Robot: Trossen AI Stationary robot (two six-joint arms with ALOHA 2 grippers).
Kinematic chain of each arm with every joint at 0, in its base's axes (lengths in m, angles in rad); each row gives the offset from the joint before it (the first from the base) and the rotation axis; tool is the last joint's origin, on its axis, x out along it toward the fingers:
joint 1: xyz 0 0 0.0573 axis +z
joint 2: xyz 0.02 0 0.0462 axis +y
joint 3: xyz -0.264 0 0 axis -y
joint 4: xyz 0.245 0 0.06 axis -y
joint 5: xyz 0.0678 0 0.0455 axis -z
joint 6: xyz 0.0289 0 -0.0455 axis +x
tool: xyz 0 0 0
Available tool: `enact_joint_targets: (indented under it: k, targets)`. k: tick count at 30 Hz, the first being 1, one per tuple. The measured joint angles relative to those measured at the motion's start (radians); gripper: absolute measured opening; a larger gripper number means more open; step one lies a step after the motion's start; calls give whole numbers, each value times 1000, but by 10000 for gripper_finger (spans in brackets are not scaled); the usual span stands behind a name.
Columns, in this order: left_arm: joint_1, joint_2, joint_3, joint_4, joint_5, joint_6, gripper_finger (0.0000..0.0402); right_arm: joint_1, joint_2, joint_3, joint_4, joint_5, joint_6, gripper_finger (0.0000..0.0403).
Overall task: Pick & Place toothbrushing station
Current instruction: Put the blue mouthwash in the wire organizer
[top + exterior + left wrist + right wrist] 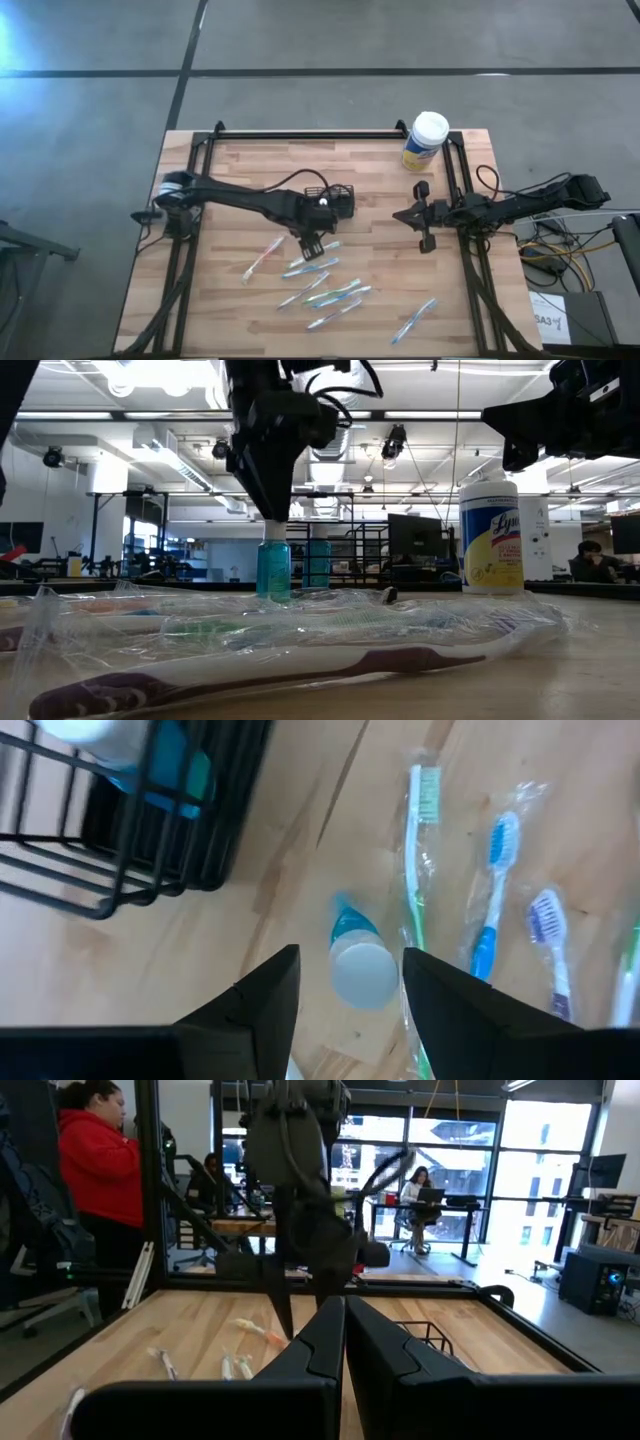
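The left pincer (342,982) hangs with fingers spread directly over an upright small blue bottle (358,960), the black caddy (338,200) just beside it at about two o'clock on the bench (240,165) (right pincer (413,215) clenched empty, farther off)

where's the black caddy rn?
High view: the black caddy sits mid-table, slightly left of center, just behind the left gripper, with the wrapped toothbrushes in front.
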Motion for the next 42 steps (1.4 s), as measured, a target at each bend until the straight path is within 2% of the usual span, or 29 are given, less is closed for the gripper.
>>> enact_joint_targets:
  k: [16, 29, 42]
  targets:
    - [0, 16, 0, -5, 1, 12, 180, 0, 0, 0, 0, 0, -2, 8]
    - [0, 17, 0, 15, -3, 49, 104, 0, 0, 0, 0, 0, -3, 8]
    - [-9, 13, 11, 9, -1, 177, 98, 0, 0, 0, 0, 0, -7, 8]
